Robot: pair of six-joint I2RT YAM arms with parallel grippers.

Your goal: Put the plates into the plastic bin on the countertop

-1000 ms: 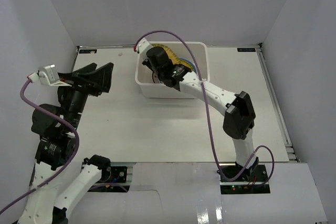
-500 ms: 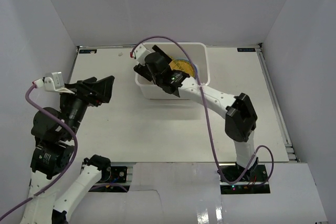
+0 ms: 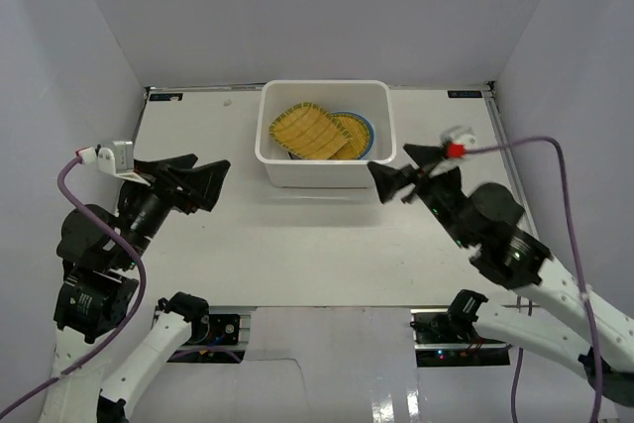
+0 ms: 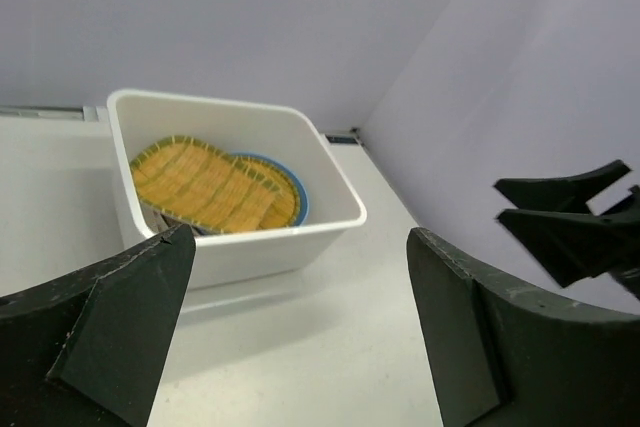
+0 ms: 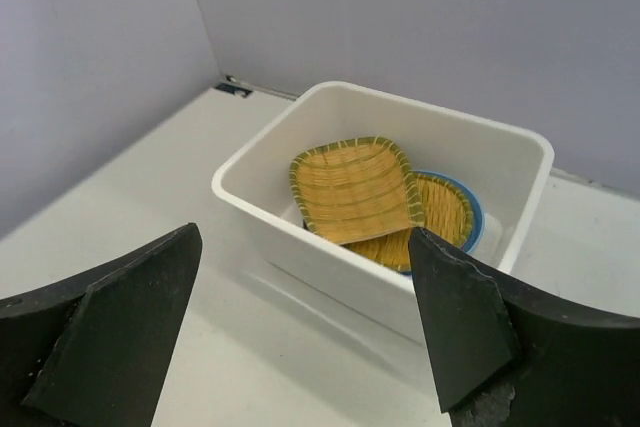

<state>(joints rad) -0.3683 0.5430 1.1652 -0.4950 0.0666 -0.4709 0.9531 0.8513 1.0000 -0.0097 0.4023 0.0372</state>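
Plainly, woven bamboo plates (image 3: 305, 130) were stacked over a blue-rimmed plate (image 5: 472, 202) in the smooth white bin (image 3: 327, 170); left claw (image 3: 210, 173) and right claw (image 3: 388, 163) were spread open.

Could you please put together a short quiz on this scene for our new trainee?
1. True or false: a woven bamboo plate lies on top inside the plastic bin.
2. The right pincer is: A) shut on a plate, B) open and empty, C) down inside the bin.
3. Fill in: the lower plate peeking out beneath the bamboo ones is light ____.
Key: 1 true; 2 B; 3 blue.
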